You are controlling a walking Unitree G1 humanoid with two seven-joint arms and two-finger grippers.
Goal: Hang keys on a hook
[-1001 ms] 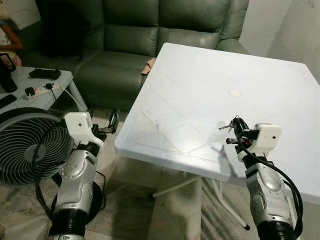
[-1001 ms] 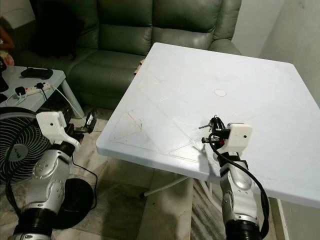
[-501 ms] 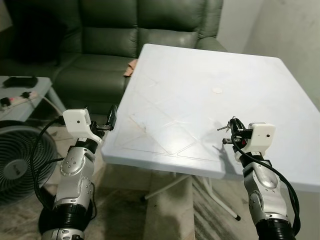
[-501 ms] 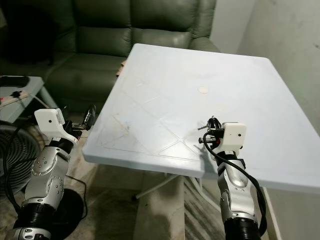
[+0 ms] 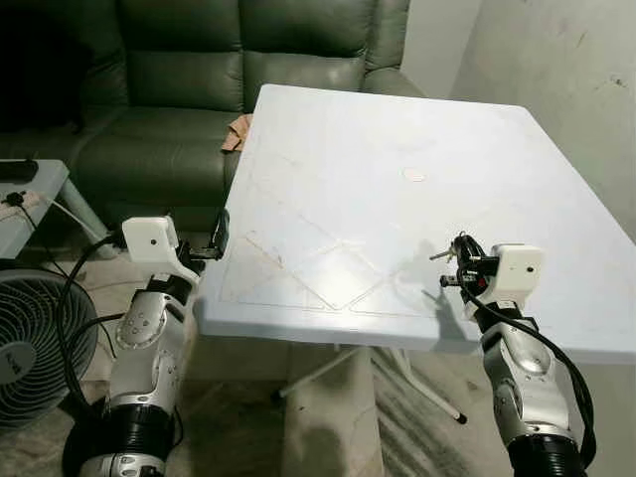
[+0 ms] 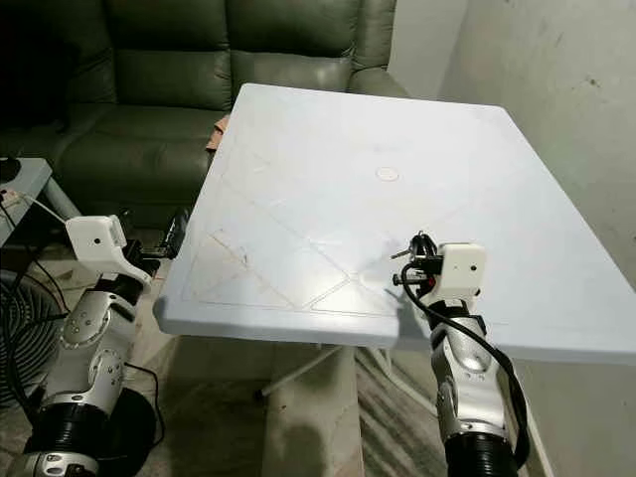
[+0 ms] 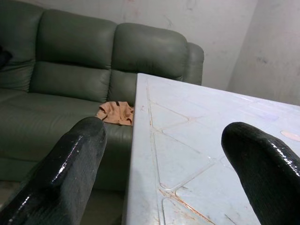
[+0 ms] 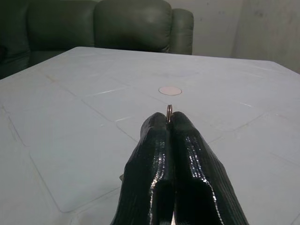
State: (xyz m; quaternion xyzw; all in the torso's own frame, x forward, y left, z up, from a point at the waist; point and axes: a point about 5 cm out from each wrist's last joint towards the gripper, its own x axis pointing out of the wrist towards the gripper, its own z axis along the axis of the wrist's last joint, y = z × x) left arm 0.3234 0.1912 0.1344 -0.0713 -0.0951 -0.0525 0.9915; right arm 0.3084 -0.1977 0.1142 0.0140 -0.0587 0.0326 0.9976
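My right gripper is shut on a bunch of keys just above the near right part of the white table. In the right wrist view the key ring sticks out between the closed fingertips. My left gripper stands open at the table's near left corner, nothing between its fingers. I can make out no hook.
A dark green sofa stands behind the table, with a tan cloth on its seat by the table edge. A floor fan and a low side table are on my left. A bare wall runs along the right.
The whole picture has shifted: the camera turned right and came nearer the table, so the fan and side table slid off to the left. Both grippers have moved with the camera; the keys stay held.
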